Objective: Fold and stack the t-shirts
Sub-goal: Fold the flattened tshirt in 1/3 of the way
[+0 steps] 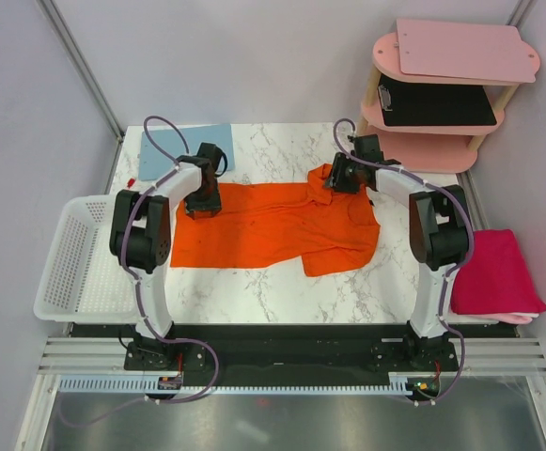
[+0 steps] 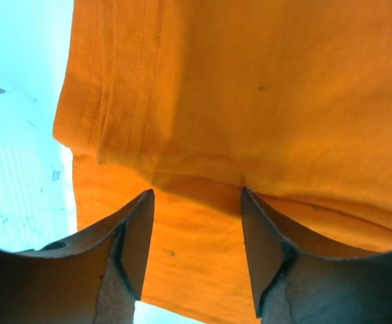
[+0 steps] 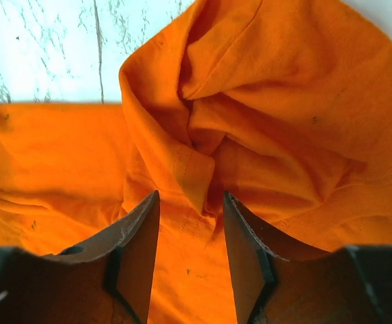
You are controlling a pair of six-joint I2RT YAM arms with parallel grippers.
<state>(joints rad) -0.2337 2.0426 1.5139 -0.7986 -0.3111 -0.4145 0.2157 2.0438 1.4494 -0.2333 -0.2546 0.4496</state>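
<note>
The orange t-shirt (image 1: 273, 230) lies spread across the marble table, flat on its left half and bunched at its right end. My left gripper (image 1: 202, 202) hovers over the shirt's left edge. In the left wrist view its fingers (image 2: 138, 236) stand apart above flat orange cloth (image 2: 249, 101), gripping nothing. My right gripper (image 1: 334, 180) is over the crumpled upper right part. Its jaws (image 3: 191, 202) are open, with a puckered fold of the shirt (image 3: 202, 155) just ahead of the tips. The magenta t-shirt (image 1: 493, 272) lies folded at the table's right edge.
A white plastic basket (image 1: 75, 268) sits at the left edge of the table. A light-blue clipboard (image 1: 174, 146) lies at the back left. A pink shelf unit (image 1: 432, 141) with a pale pink board (image 1: 460, 47) on top stands at the back right.
</note>
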